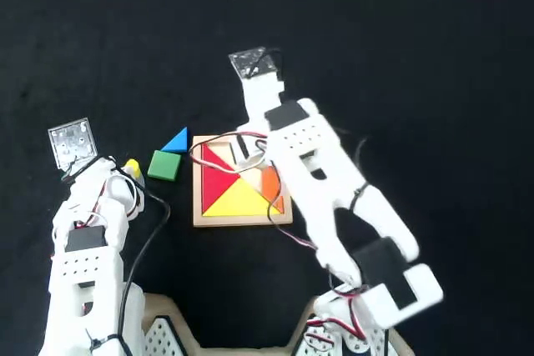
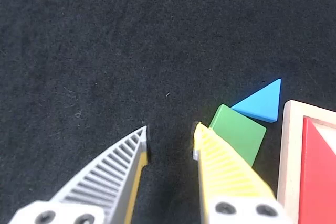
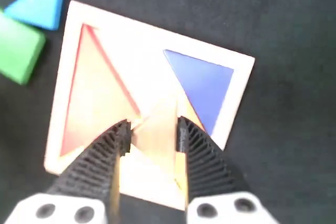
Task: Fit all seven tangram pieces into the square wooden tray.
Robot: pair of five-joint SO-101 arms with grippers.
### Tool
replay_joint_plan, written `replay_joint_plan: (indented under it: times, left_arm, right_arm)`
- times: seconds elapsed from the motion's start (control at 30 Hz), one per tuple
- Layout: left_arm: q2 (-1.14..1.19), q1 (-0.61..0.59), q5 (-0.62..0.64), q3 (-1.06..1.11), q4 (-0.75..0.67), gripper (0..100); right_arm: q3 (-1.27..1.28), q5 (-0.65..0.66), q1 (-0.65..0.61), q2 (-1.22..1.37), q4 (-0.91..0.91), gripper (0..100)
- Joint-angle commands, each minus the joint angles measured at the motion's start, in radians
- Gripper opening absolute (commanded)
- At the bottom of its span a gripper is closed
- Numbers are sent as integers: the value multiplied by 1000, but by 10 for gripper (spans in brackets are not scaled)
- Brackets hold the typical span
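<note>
Wooden tray [image 1: 242, 221] partly filled; green square [image 1: 163, 165], blue triangle [image 1: 177, 141] outside, left. Right gripper [image 3: 152, 132] clamps pale piece [image 3: 157, 148]; left gripper [image 2: 170, 140] apart, empty.

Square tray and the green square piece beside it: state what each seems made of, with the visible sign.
Square tray: apparently bare pale wood, matt; its rim is light tan without gloss. Green square piece: probably painted wood, though plastic cannot be excluded; flat opaque colour, thick crisp sides, no grain showing.
</note>
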Motion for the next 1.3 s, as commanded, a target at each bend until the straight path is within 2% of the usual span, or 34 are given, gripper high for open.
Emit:
replay_joint_plan:
  times: [0.0, 0.57, 0.63, 0.73, 0.8, 1.2, 1.27]
  left_arm:
    - [-17, 12, 2, -5, -20, 156]
    - [-17, 12, 2, -5, -20, 156]
    - [-17, 12, 2, -5, -20, 156]
    - [-17, 12, 2, -5, -20, 156]
    - [-17, 12, 2, -5, -20, 156]
    - [-17, 12, 2, -5, -20, 156]
    - [-17, 12, 2, -5, -20, 156]
  right_arm:
    - [-13, -130, -18, 4, -55, 12]
    - [113, -150, -55, 10, -121, 15]
    - [113, -146, -54, 10, -118, 51]
    - [114, -37, -55, 10, -114, 139]
    - [114, -12, -57, 10, -114, 172]
    - [94, -3, -57, -7, -118, 164]
    - [65, 14, -61, -21, -120, 114]
